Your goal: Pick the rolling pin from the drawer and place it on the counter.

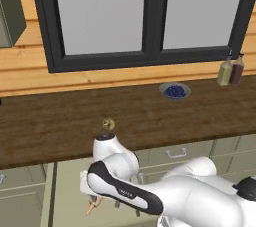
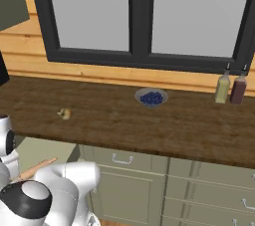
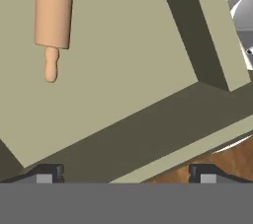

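The rolling pin [image 3: 53,11] lies on the flat floor of the open drawer [image 3: 123,65]. It is light tan, and one thin handle points toward the hand. In the hand view my gripper [image 3: 126,173] hovers over the drawer's near part, open, with nothing between its fingertips [image 3: 48,172]. The pin sits up and to the left of them, not touching. The same rolling pin [image 1: 93,205] peeks out beside my arm inside the pale green drawer [image 1: 70,191]. From the right side the rolling pin [image 2: 35,169] shows in the drawer [image 2: 50,151]. The dark brown counter [image 1: 60,126] runs above.
On the counter stand a bowl of blueberries [image 1: 175,91], two bottles [image 1: 230,71] at the far right and a small round yellowish knob-like thing [image 1: 108,124]. Narrower green drawers with silver handles [image 2: 122,159] lie to the right of the open one. A dark-framed window rises behind.
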